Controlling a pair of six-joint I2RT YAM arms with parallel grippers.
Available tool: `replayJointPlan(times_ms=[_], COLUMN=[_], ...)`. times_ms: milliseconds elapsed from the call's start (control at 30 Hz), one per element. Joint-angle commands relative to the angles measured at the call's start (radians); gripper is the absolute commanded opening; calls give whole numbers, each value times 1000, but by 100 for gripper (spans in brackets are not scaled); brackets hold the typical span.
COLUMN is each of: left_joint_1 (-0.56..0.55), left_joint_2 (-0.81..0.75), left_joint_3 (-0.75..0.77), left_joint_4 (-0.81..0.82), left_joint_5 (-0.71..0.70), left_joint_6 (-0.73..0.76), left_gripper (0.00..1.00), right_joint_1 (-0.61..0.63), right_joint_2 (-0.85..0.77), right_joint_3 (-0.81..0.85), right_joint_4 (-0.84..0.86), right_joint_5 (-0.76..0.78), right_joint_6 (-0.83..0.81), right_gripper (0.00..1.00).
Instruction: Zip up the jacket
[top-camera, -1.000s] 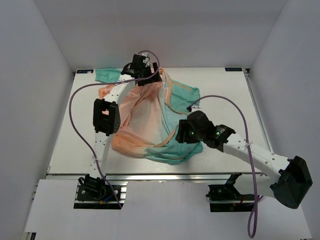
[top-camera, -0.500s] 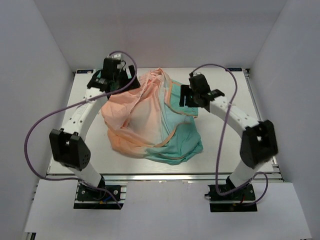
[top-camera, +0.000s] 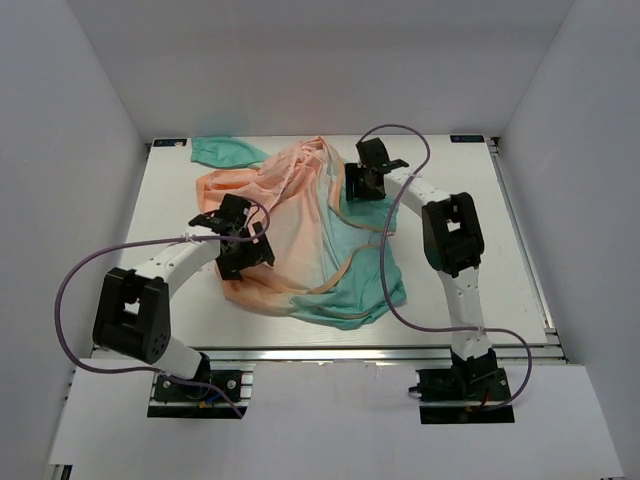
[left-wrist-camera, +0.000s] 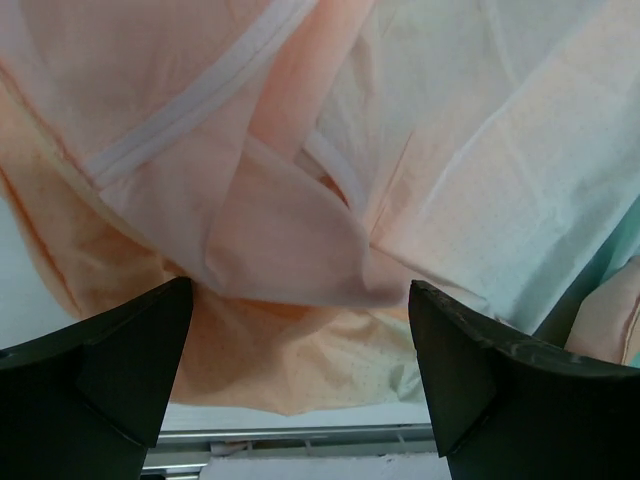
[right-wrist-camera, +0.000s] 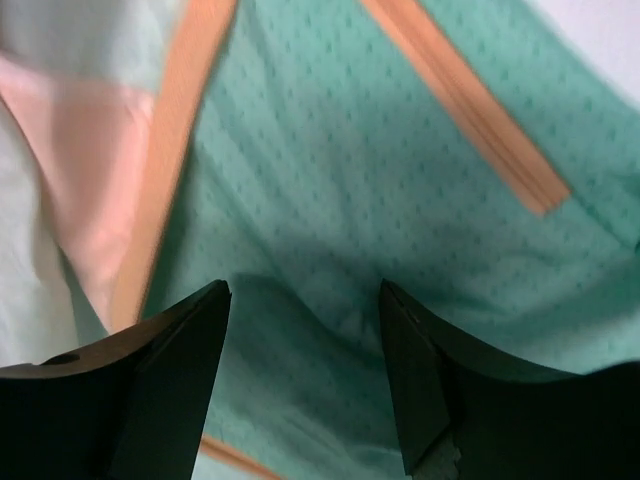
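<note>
The jacket (top-camera: 310, 235) lies crumpled on the white table (top-camera: 460, 300), peach on the left and teal on the right, with a teal part (top-camera: 225, 150) stretched toward the back left corner. My left gripper (top-camera: 248, 252) hangs wide open over the peach left side; in the left wrist view peach folds (left-wrist-camera: 290, 230) lie just past its gripper (left-wrist-camera: 300, 290), nothing between the fingers. My right gripper (top-camera: 357, 186) is at the jacket's far right edge. It stands open (right-wrist-camera: 303, 287) over teal fabric (right-wrist-camera: 330, 180), with orange zipper tape (right-wrist-camera: 470, 110) to either side.
White walls close in the table on three sides. A metal rail (top-camera: 320, 350) runs along the near edge. Purple cables (top-camera: 75, 290) loop from both arms above the table. Bare table surface lies right of the jacket.
The left gripper has come from the back left corner toward me to the jacket's peach left side. The right gripper has shifted farther back along the jacket's upper edge, still open.
</note>
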Motion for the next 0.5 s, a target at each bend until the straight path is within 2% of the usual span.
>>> replayJointPlan(times_ms=[0,67,133,167,233,267,300,333,400,433,467], left_joint_1=[-2,-2,-2,-2,-2,-2,-2,-2,-5,-5,-6], left_joint_2=[54,160,249,354,465,576,631,683,831,881,927], left_joint_3=[38,83,203,260,456,528,670,746,890,1038,1125], left_joint_4=[97,130,127,119,96,90,90,78,81,70,46], left_joint_5=[3,-49,-100,-117,-118,-114,-95,-82,-43,-20,27], left_joint_6=[-23,6,44,58,110,130,156,185,233,282,300], left_gripper=[98,98,98,98,98,98,98,98,98,98,98], right_joint_1=[-3,-3,-3,2,19,54,80,114,242,291,347], right_joint_2=[-97,-202,-336,-384,-542,-595,-649,-744,-825,-887,-913], right_joint_3=[-137,-332,-481,-644,-820,-978,-1048,-1108,-1222,-1241,-1248], right_joint_4=[-27,10,36,65,104,124,127,125,104,98,87], right_joint_5=[-24,-28,-53,-74,-122,-126,-126,-128,-149,-160,-180], right_joint_6=[24,68,96,142,197,231,290,320,387,401,405], right_gripper=[67,67,66,65,65,64,64,64,64,65,66])
